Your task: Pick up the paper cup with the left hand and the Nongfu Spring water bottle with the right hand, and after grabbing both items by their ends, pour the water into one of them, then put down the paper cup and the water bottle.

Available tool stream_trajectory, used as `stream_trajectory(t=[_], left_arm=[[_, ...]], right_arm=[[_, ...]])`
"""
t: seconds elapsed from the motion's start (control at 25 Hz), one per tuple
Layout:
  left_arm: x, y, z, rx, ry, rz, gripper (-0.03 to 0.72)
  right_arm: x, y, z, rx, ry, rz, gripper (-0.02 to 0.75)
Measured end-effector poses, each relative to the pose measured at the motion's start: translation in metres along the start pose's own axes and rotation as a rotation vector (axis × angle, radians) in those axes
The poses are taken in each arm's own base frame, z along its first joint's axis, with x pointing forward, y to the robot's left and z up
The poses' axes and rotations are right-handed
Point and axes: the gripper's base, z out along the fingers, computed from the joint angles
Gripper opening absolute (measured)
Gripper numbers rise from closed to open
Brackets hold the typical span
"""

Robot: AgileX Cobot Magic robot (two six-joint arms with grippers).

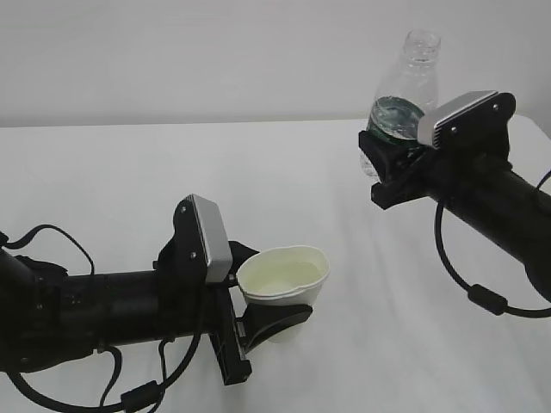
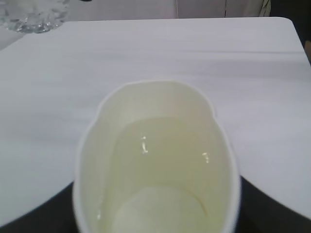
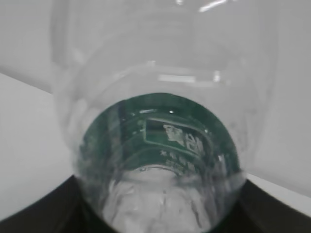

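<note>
The off-white paper cup (image 1: 284, 288) is held upright just above the table at lower centre, with my left gripper (image 1: 274, 291) shut on its sides. In the left wrist view the cup (image 2: 155, 160) is squeezed into an oval and holds clear water (image 2: 165, 150). The Nongfu Spring water bottle (image 1: 403, 95) stands upright in the air at upper right, its capless neck pointing up. My right gripper (image 1: 392, 159) is shut on its lower end below the green label (image 3: 165, 131). The bottle (image 3: 160, 145) fills the right wrist view, and only dark finger edges show beside it.
The white table (image 1: 172, 172) runs under both arms, with a pale wall behind it. The bottle's base (image 2: 34, 14) shows at the top left of the left wrist view. The table's far right corner (image 2: 291, 24) is visible there.
</note>
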Motion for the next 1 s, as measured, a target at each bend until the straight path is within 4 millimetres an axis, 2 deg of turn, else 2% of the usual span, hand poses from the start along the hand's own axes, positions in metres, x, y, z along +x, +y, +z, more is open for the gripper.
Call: stream_trajectory(t=[1.0], left_arm=[[0.000,0.000,0.000,0.000,0.000,0.000,0.412]], right_arm=[[0.009,-0.022,-0.003,0.244,0.094,0.010,0.437]])
